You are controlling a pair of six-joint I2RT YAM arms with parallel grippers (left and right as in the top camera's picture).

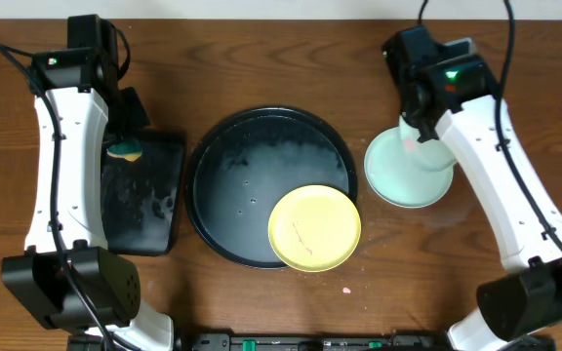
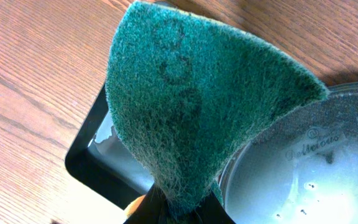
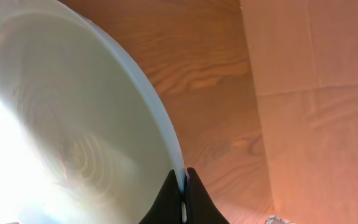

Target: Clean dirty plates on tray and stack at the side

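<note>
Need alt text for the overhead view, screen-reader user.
A large round black tray sits mid-table with a pale yellow round plastic plate overlapping its lower-right rim. Right of it, the right pincer grips a pale mint-blue round plastic plate by its edge. On the left, the left pincer holds a green scouring sponge above a small rectangular black tray.

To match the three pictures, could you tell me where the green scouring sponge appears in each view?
Overhead: the green scouring sponge is at the left, over the small rectangular black tray, near its top corner.
Left wrist: it fills the centre, pinched by the left gripper.
Right wrist: not in it.
Shared landmark: that tray, by the sponge in both.
</note>
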